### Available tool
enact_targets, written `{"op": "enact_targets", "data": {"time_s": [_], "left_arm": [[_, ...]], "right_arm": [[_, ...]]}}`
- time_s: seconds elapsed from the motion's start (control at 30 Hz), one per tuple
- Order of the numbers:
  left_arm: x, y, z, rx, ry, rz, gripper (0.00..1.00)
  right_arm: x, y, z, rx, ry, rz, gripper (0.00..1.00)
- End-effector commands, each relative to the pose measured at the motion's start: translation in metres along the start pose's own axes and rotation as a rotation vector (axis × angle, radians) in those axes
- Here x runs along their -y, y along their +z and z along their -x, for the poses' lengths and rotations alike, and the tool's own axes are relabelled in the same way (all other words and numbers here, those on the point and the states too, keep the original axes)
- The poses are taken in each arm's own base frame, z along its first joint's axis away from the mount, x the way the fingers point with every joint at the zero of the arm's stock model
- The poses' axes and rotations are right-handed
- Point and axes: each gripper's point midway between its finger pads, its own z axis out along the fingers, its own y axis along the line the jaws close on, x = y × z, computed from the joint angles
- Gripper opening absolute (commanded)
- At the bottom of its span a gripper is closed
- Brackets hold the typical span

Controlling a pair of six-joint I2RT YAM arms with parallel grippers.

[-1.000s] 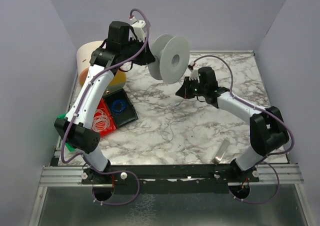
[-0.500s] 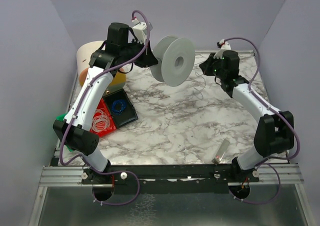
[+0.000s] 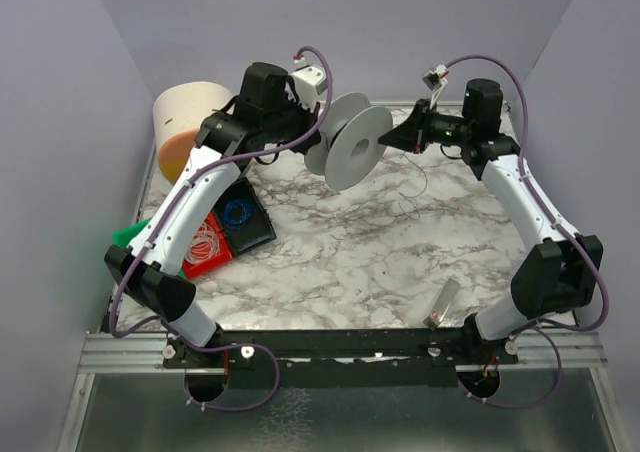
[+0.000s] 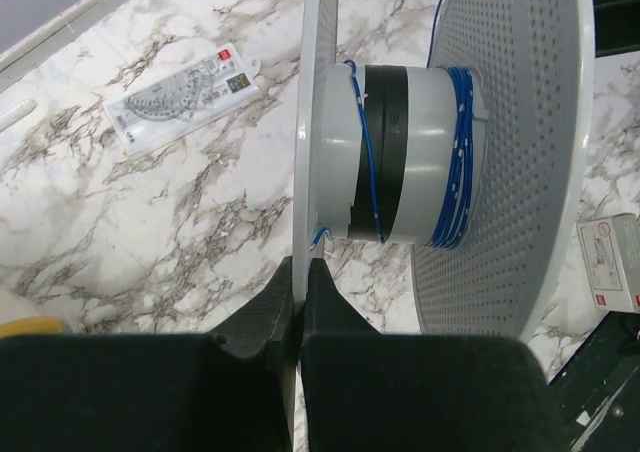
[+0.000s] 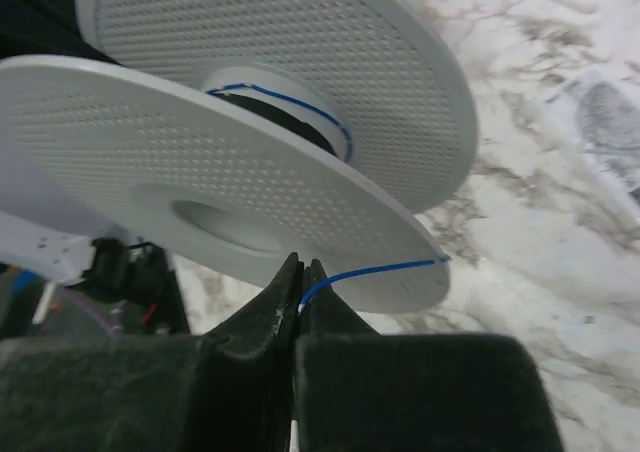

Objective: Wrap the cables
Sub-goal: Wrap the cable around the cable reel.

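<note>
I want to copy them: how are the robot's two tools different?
The left tool grips the white spool by a flange edge; the right tool pinches the thin blue cable. The left tool reaches in from the spool's left, the right tool from its right. Both are shut.

The spool (image 3: 350,147) hangs over the table's (image 3: 340,262) far middle, the left gripper (image 3: 316,140) pinching its left flange — the right gripper (image 3: 393,140), just right of it, pinches the wire (image 5: 370,269) leading off the core. A tray (image 3: 225,227) lies left, a tub (image 3: 190,112) behind it.
</note>
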Motion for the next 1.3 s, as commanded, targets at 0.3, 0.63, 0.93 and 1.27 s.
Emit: {"op": "enact_targets", "data": {"time_s": [0.3,0.63,0.93,1.27], "left_arm": [[-0.027,0.005,0.004,0.006,0.135,0.287,0.0],[-0.038,0.017,-0.001,-0.016,0.16,0.411,0.0],[-0.053,0.034,0.003,-0.006,0.088,0.505,0.0],[-0.057,0.04,0.013,0.035,-0.03,0.466,0.0]], "right_arm": [[-0.096,-0.015,0.039,-0.042,0.146,0.403,0.01],[-0.116,-0.003,0.038,-0.09,0.171,0.514,0.01],[-0.142,0.043,-0.025,-0.19,0.048,0.455,0.01],[-0.134,0.073,-0.108,-0.316,-0.006,0.385,0.01]]}}
